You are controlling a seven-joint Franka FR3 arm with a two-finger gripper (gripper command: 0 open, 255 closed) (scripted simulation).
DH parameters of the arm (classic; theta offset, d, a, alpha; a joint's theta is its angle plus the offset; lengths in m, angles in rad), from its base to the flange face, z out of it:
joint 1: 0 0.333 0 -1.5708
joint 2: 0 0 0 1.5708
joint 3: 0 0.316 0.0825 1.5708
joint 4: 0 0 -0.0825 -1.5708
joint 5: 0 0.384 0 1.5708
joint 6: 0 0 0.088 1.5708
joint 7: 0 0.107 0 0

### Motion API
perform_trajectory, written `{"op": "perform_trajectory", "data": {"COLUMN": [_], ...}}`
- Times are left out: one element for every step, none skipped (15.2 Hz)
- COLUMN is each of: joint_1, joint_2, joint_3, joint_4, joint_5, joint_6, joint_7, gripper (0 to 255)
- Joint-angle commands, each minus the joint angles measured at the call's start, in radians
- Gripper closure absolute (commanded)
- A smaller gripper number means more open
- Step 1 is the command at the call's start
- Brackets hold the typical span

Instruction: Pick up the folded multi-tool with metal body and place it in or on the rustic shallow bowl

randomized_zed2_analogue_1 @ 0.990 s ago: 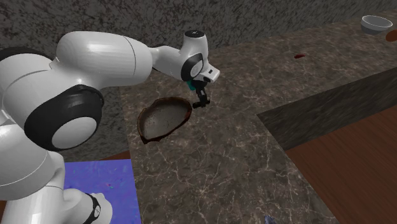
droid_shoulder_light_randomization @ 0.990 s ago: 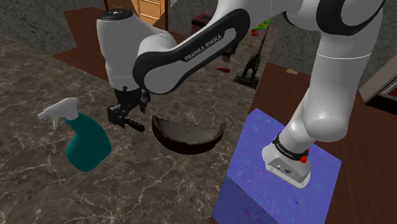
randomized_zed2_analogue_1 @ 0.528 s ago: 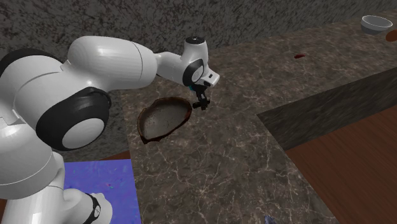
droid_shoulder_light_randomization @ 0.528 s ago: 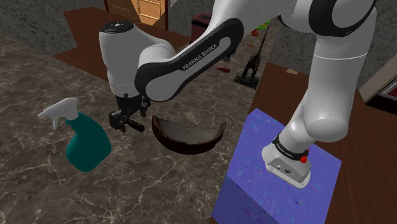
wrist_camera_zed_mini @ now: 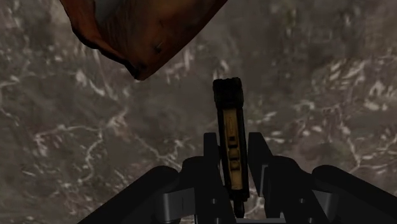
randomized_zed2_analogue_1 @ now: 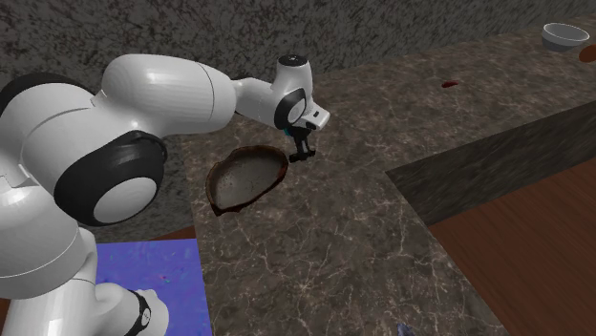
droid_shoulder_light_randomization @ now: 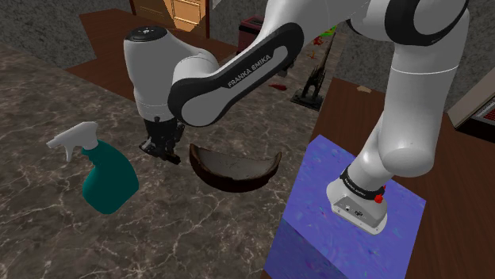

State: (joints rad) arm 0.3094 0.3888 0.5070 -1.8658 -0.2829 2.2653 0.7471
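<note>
While low over the marble counter (wrist_camera_zed_mini: 331,76), clasps the multi-tool (wrist_camera_zed_mini: 229,114) with the gripper (wrist_camera_zed_mini: 232,141) nearly closed, fingers on its sides; in the shoulder view, brown bowl (droid_shoulder_light_randomization: 234,168) near at 3 o'clock.

Dark marble, brown wood, rough stone.
Veined counter (droid_shoulder_light_randomization: 47,238) bordered by reddish plank floor (randomized_zed2_analogue_1: 535,239); mottled grey wall (randomized_zed2_analogue_1: 143,29) behind, wooden drawers (droid_shoulder_light_randomization: 186,9) farther off.

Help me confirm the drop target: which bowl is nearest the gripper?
The dark brown shallow bowl with the ragged rim, right beside the black gripper clasping the dark folded multi-tool; the pale grey bowl sits far off across the counter.
</note>
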Motion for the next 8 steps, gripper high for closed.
{"op": "perform_trajectory", "data": {"joint_1": [0.000,0.000,0.000,0.000,0.000,0.000,-0.002,-0.004], "joint_2": [0.000,0.000,0.000,0.000,0.000,0.000,-0.007,-0.014], "joint_3": [0.000,0.000,0.000,0.000,0.000,0.000,0.003,0.005], "joint_4": [0.000,0.000,0.000,0.000,0.000,0.000,0.004,0.009], "joint_5": [0.000,0.000,0.000,0.000,0.000,0.000,0.005,0.011], "joint_6": [0.000,0.000,0.000,0.000,0.000,0.000,-0.010,-0.021], "joint_7": [0.000,0.000,0.000,0.000,0.000,0.000,-0.004,-0.007], "gripper": [255,255,255,255,255,255,255,255]}}
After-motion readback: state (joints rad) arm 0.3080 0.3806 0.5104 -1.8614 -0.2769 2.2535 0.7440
